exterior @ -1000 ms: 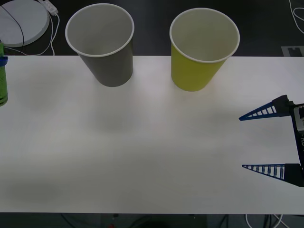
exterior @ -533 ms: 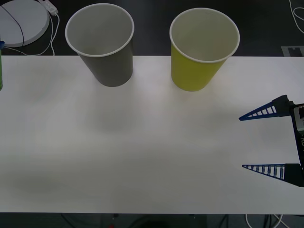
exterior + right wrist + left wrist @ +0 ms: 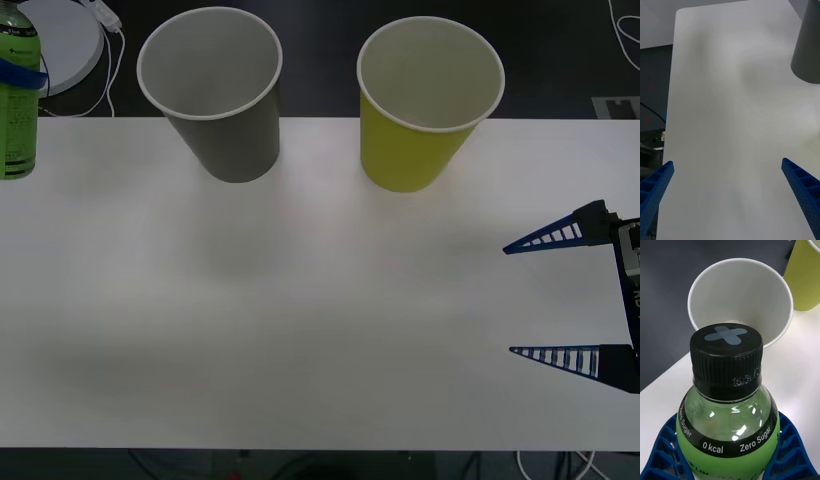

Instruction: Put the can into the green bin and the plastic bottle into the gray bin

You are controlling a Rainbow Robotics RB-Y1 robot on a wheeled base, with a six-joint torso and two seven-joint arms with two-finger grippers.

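Note:
The plastic bottle (image 3: 18,120) (image 3: 728,420), bright green with a black cap, hangs upright at the table's far left with my left gripper (image 3: 22,76) (image 3: 730,453) shut on its body. Just to its right stands the gray bin (image 3: 212,95) (image 3: 741,296) (image 3: 808,48), its mouth open and nothing showing inside. The green bin (image 3: 428,105) (image 3: 805,277) stands to the right of the gray one. Near the table's right edge my right gripper (image 3: 508,300) (image 3: 728,167) hovers open with nothing between its fingers. The can is out of view.
The white table (image 3: 300,300) stretches between the bins and its front edge. Behind the far left corner lies a white round disc (image 3: 65,40) with cables. More cables hang below the front right corner.
The left gripper with the bottle slid off the left edge, then came back higher and farther right, nearer the gray bin. The right gripper has not moved.

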